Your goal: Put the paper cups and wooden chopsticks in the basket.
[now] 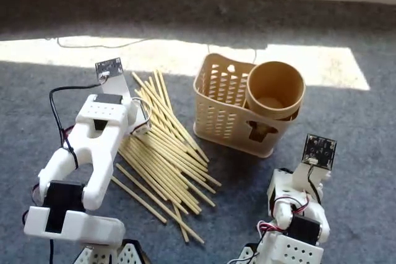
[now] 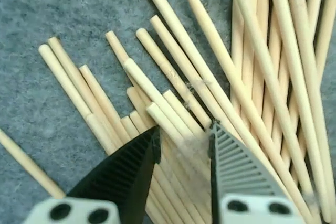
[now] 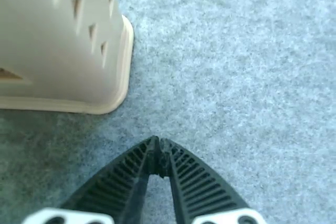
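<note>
My right gripper (image 3: 159, 142) sat pinched shut on nothing, lower right, just short of the basket (image 1: 223, 115). My left gripper (image 2: 184, 140) gaped partly open, gripping nothing, over the chopsticks (image 1: 164, 146) heaped centre-left. Farther up, a paper cup (image 1: 275, 85) stood inside the basket.

The basket (image 1: 230, 104) stands on the carpeted surface (image 1: 359, 134), right of centre in the high view. The paper cups (image 1: 275, 91) sit nested inside the basket at its right end, tilted, with the rim above the basket's rim. The wooden chopsticks (image 1: 167, 146) lie in a loose, crossed pile on the surface left of the basket, and the nearest sticks are just beside its left wall. The left gripper (image 2: 184, 137) is over the pile's left part, one fingertip on each side of several sticks. The right gripper (image 3: 159, 148) is above bare surface in front of the basket, near one base corner. A cable (image 1: 93, 44) lies behind the pile.
</note>
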You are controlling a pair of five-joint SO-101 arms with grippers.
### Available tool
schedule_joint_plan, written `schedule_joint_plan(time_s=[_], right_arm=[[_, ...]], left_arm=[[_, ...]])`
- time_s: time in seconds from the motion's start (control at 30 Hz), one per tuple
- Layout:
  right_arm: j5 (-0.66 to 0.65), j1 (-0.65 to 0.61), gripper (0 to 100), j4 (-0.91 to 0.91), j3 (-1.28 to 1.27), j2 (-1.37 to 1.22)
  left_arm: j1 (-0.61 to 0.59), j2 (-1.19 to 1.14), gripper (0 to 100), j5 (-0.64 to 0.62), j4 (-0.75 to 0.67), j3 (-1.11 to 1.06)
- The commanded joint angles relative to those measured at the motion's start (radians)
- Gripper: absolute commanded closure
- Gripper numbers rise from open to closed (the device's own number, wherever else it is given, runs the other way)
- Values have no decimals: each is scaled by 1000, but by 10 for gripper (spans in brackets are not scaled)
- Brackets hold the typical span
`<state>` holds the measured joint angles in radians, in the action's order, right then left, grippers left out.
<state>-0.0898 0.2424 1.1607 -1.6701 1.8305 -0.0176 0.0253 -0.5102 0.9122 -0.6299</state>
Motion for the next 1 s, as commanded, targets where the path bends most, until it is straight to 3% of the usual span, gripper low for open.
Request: schedule_joint_plan(time_s=[0.0, 0.2, 0.57, 0.97], right_arm=[[5, 10, 980, -16, -107, 5], [5, 10, 980, -16, -107, 5], [5, 10, 980, -16, -107, 5], [5, 10, 980, -16, -107, 5]], left_arm=[[15, -2, 861, -8, -12, 38], [19, -2, 988, -2, -14, 38], [16, -1, 993, -2, -6, 93], [-7, 22, 993, 2, 175, 262]])
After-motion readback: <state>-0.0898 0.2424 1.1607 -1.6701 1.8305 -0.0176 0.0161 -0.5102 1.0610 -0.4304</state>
